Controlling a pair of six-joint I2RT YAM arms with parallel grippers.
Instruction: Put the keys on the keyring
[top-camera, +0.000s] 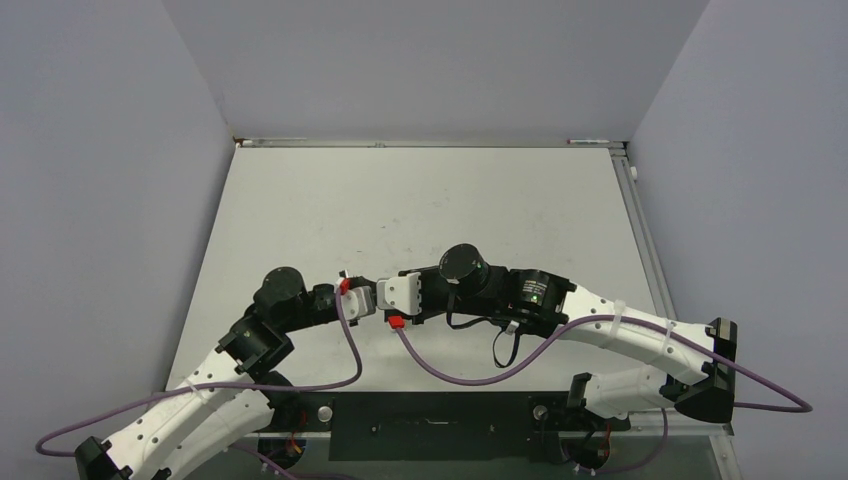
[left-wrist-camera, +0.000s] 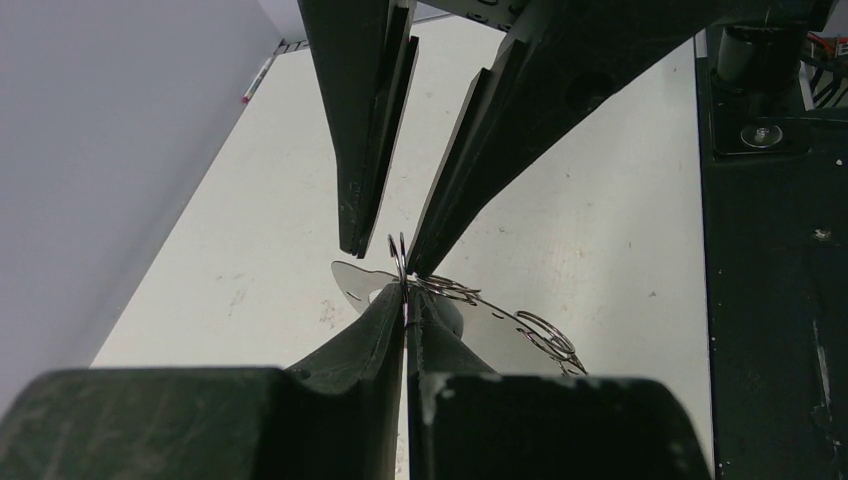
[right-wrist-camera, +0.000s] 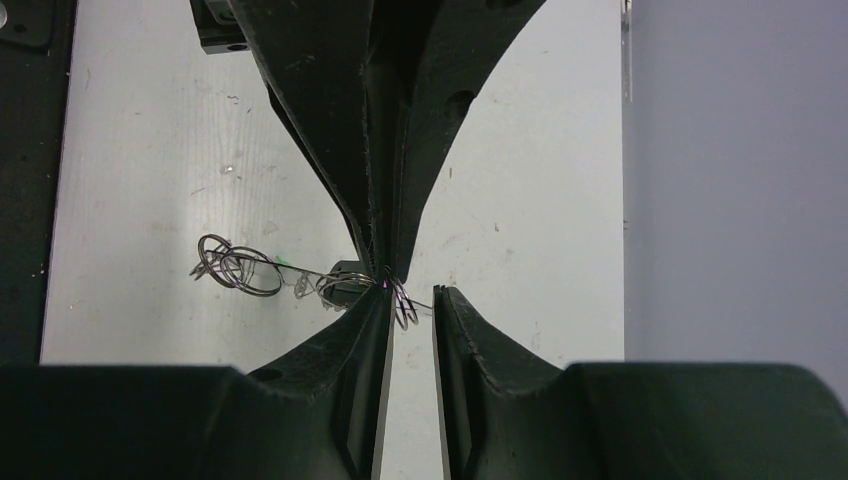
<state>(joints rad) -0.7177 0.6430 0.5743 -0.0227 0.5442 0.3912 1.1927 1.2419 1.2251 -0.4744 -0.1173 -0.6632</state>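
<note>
The keyring (right-wrist-camera: 300, 270) is a thin silver wire held above the table between both arms. Small silver rings (right-wrist-camera: 235, 268) and a bit of bright green tag (right-wrist-camera: 283, 262) bunch at its left end. The same wire (left-wrist-camera: 500, 312) runs right in the left wrist view. My left gripper (left-wrist-camera: 406, 292) is shut on the wire, and from the right wrist it points down (right-wrist-camera: 380, 268). My right gripper (right-wrist-camera: 412, 294) faces it tip to tip, jaws apart around a small ring (right-wrist-camera: 403, 306). A dark-headed key (right-wrist-camera: 345, 276) hangs beside the left fingertips, partly hidden.
The white table (top-camera: 420, 200) is walled by grey panels on three sides. The two wrists meet over its near middle (top-camera: 385, 300). Purple cables (top-camera: 450, 370) loop near the arms, and a black base plate (top-camera: 430, 425) lies along the front edge.
</note>
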